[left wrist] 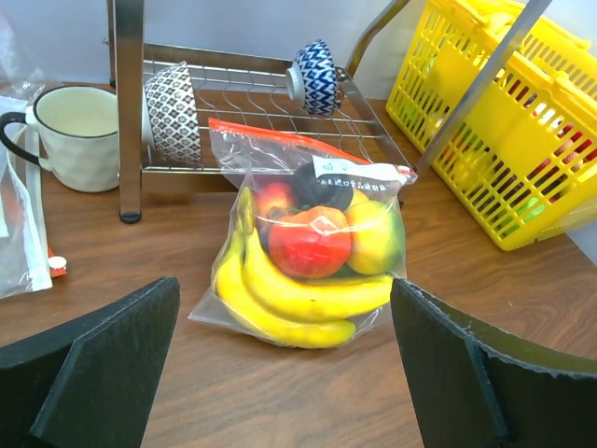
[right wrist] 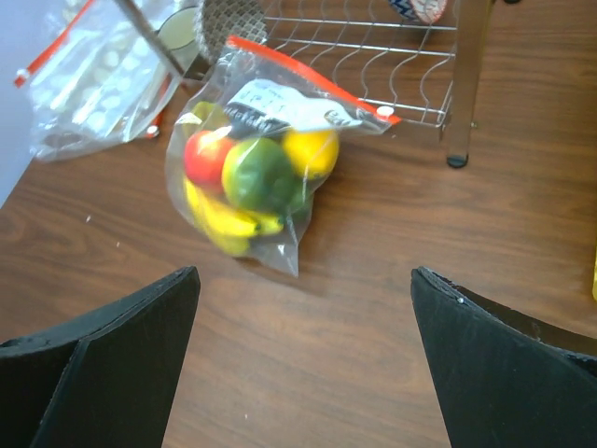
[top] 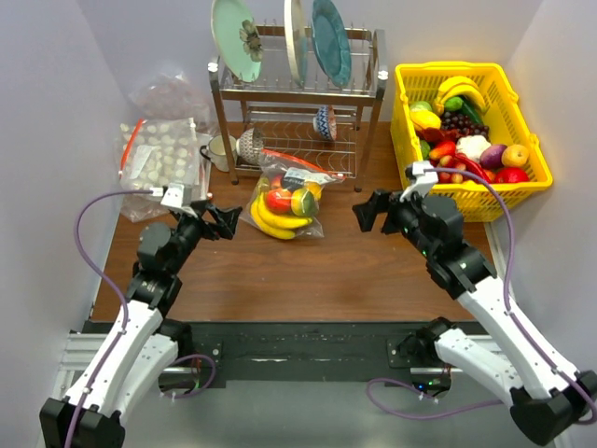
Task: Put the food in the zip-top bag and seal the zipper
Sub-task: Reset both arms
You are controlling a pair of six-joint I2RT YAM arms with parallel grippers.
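The zip-top bag (top: 285, 198) lies on the brown table in front of the dish rack. Inside it is the food: a yellow banana bunch (left wrist: 289, 303), a red apple (left wrist: 308, 243) and a green-yellow piece (left wrist: 373, 238). The red zipper (left wrist: 280, 138) runs along the bag's far edge, next to a white label (left wrist: 359, 175). My left gripper (top: 224, 222) hangs open just left of the bag, apart from it. My right gripper (top: 371, 213) hangs open to its right, also apart. Both wrist views show the bag (right wrist: 252, 168) beyond wide-spread black fingers (right wrist: 112, 364), with nothing between them.
A metal dish rack (top: 298, 103) with plates and bowls stands behind the bag. A yellow basket (top: 466, 140) of toy fruit sits at the back right. A larger clear bag of pale lumps (top: 159, 159) and a white mug (top: 219, 149) are at the back left.
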